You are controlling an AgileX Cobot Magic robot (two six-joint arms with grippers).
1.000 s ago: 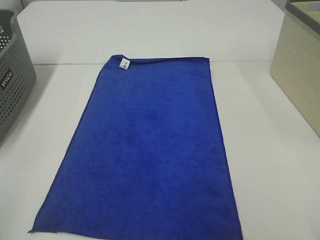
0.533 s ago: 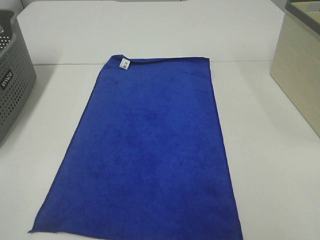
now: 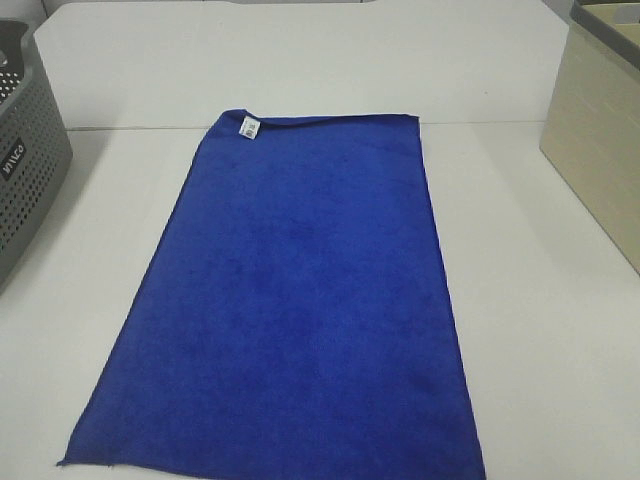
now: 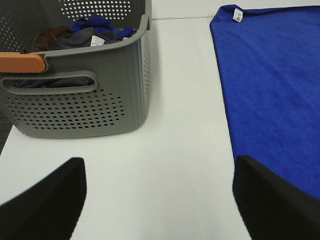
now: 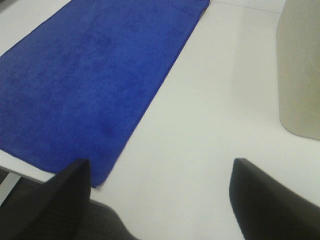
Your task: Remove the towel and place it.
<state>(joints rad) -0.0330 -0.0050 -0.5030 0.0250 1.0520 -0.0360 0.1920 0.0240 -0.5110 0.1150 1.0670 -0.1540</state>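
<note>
The royal-blue towel point(image 3: 300, 300) lies flat and spread out on the white table point(image 3: 540, 330), its white tag point(image 3: 249, 126) at the far left corner. It also shows in the left wrist view as the towel point(image 4: 275, 90) and in the right wrist view as the towel point(image 5: 95, 85). Neither arm appears in the high view. My left gripper point(image 4: 160, 200) is open over bare table between the basket and the towel's left edge. Beside the towel's near right corner, my right gripper point(image 5: 160, 200) is open above the table's front edge. Both hold nothing.
A grey perforated laundry basket point(image 3: 25, 160) stands at the left; in the left wrist view the basket point(image 4: 75, 110) holds dark and blue cloths and has an orange handle point(image 4: 22, 62). A beige bin point(image 3: 600, 140) stands at the right, and the same bin point(image 5: 300, 70) shows in the right wrist view.
</note>
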